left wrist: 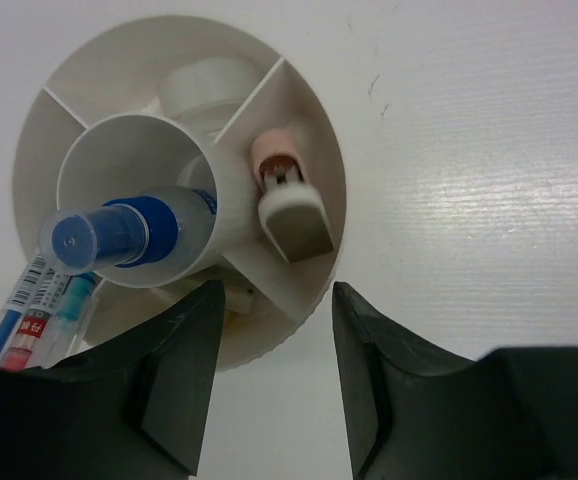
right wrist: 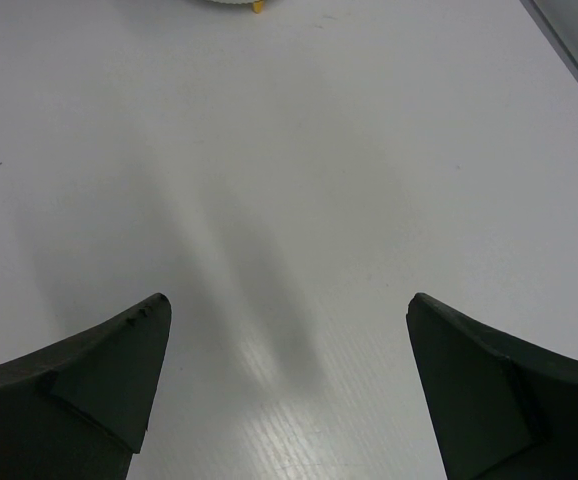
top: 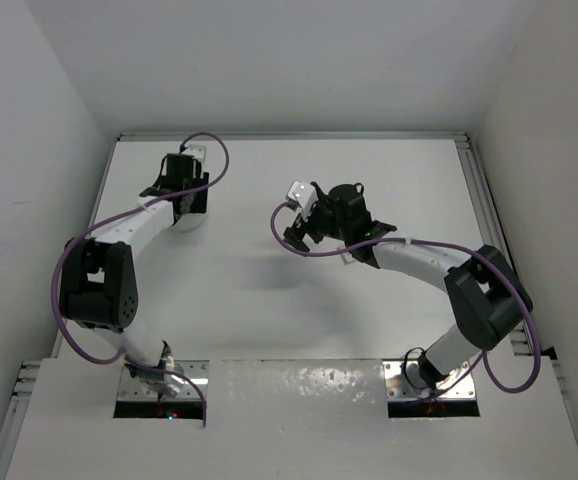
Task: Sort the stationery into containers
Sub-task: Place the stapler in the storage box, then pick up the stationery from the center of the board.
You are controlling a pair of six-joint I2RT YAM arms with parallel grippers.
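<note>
Bowl sits far left on the bench, under the left tool, whose jaws stand apart, empty, over its near rim. Bottle leans in the middle cup; pens, eraser and tape ring lie in side pockets. Right tool hangs spread wide, empty, above the bench

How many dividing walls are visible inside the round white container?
3, in the left wrist view: the upper left wall, the upper right wall, the lower right wall. A fourth may be hidden behind the pens and the left gripper.
</note>
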